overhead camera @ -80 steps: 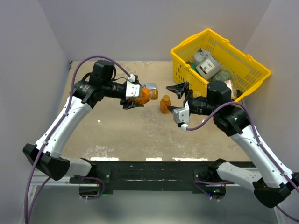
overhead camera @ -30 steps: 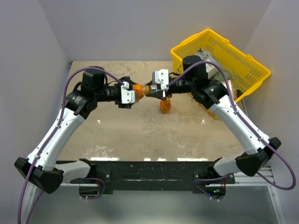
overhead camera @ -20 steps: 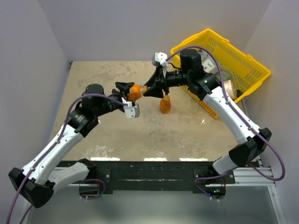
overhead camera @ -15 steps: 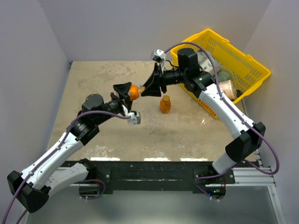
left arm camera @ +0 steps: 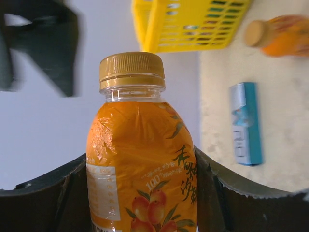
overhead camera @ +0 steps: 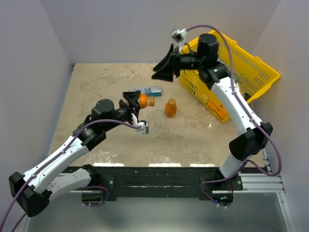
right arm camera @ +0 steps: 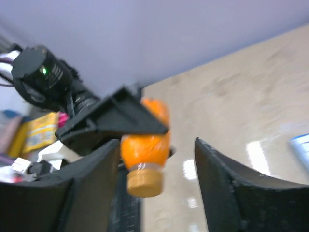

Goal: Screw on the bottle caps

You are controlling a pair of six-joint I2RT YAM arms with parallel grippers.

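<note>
Bottle cap (left arm camera: 131,65) sits on the "100"-labelled bottle (left arm camera: 140,159) clamped in left fingers (left arm camera: 43,193); right fingers (right arm camera: 91,188) spread apart.

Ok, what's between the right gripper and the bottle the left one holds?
Only open air: the right wrist view shows the bottle unobstructed beyond the right gripper. From the top, a blue box lies on the table under that line.

Open air separates my right gripper (overhead camera: 161,67) from the capped bottle (overhead camera: 141,100) in my left gripper (overhead camera: 136,101). Beneath that gap the standing bottle (overhead camera: 170,107) and blue box (overhead camera: 145,91) obstruct; the yellow basket (overhead camera: 200,92) walls my right.
</note>
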